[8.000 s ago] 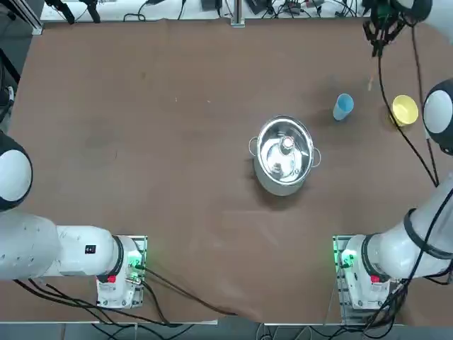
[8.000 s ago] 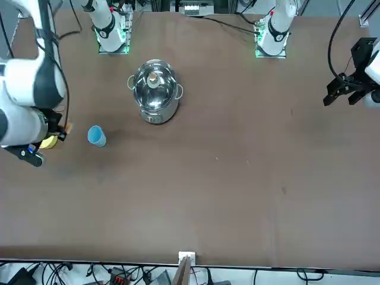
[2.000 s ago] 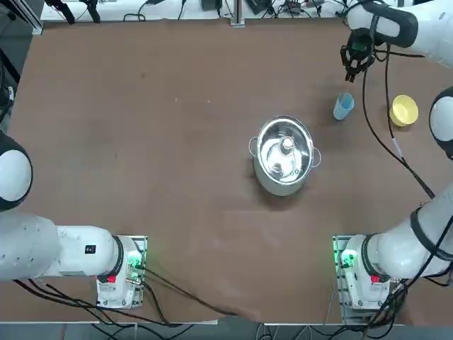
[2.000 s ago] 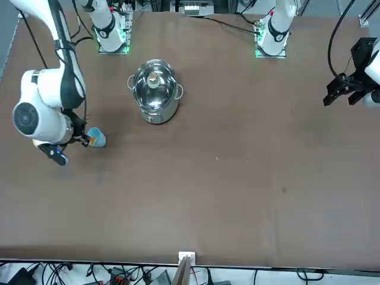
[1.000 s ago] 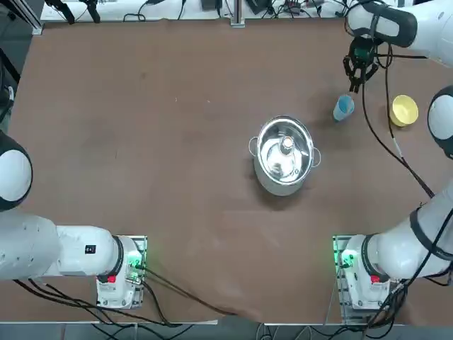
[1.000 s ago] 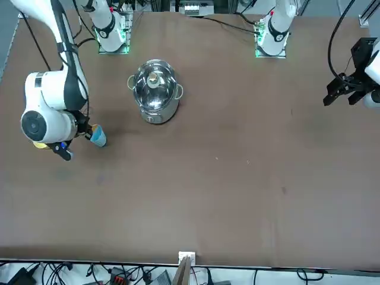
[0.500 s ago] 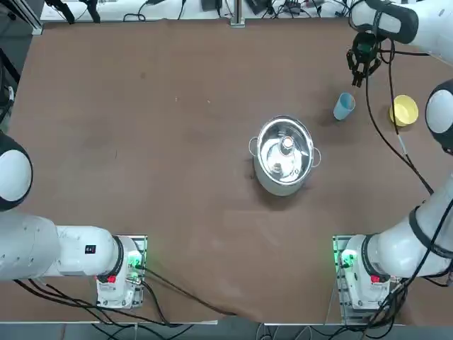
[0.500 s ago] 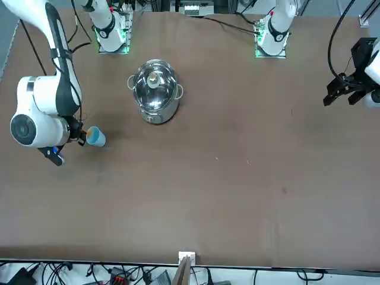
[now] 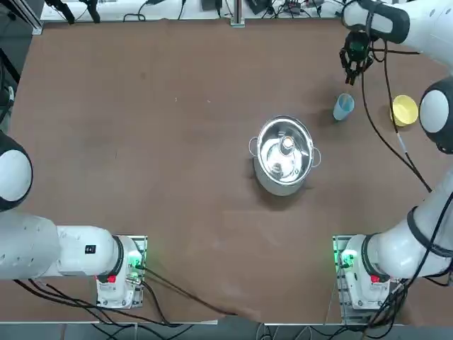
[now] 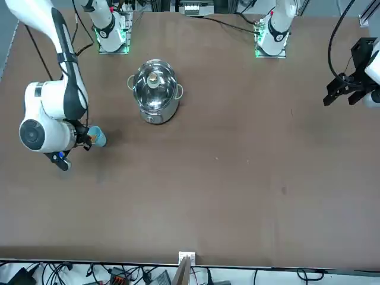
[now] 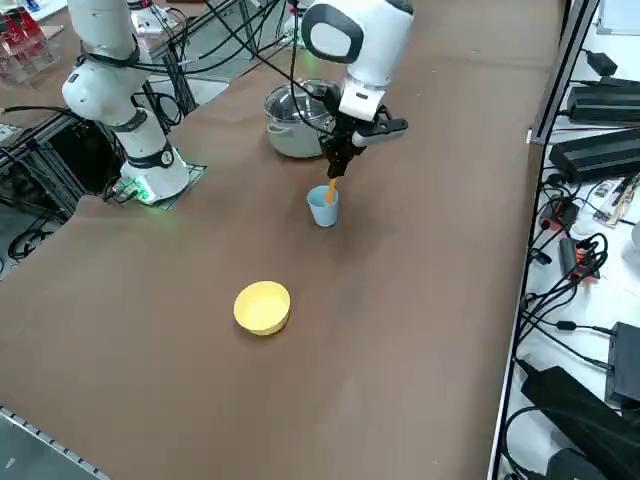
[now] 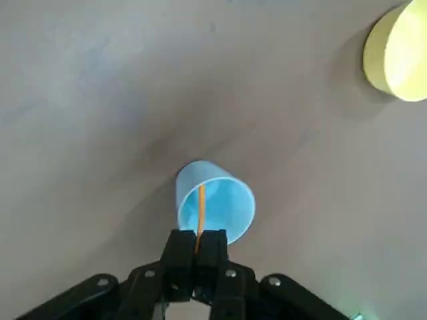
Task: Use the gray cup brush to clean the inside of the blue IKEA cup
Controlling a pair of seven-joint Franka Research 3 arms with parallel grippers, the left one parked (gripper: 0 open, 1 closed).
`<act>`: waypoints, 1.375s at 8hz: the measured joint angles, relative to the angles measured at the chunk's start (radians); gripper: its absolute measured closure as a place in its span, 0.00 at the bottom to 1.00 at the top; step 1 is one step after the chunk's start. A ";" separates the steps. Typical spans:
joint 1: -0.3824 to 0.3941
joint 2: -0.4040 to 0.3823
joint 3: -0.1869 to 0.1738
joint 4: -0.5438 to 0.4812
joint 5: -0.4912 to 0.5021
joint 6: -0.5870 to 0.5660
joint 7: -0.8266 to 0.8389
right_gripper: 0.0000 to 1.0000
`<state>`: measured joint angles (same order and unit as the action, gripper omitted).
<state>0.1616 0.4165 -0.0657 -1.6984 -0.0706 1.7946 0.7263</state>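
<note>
So the right gripper (image 12: 198,235) has the brush (image 12: 201,210) pinched between its two fingers (image 12: 215,245), and it's hanging out over the far right part of the table (image 9: 177,142), just to the far side of the cup (image 9: 343,106). The brush is a skinny orange stick, and it runs down from the fingers into the mouth of the cup. Honestly can't tell if the end is touching the wall or the bottom in there.

The cup itself is light blue, standing upright on the table in the far right area, with nothing gripping it. Right next door, a bit further right and well clear of it, is the yellow bowl (image 9: 405,110), open side up. Over to the left of the cup and nearer the robot's base there's the steel pot (image 9: 274,180), lid (image 9: 285,142) on, with a loop handle sticking out each side. The right arm (image 9: 417,28) comes in from the right, so the gripper ends up beyond the cup, with the fingers above table level.
</note>
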 joint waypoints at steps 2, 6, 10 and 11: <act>0.024 0.005 0.001 0.000 0.001 -0.011 0.016 0.97; 0.019 0.009 -0.015 0.002 0.000 -0.097 0.017 0.97; -0.024 0.010 -0.021 0.020 -0.005 -0.111 0.017 0.97; -0.033 0.014 -0.021 0.036 -0.005 -0.103 0.016 0.97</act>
<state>0.1284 0.4306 -0.0864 -1.6621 -0.0760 1.6916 0.7426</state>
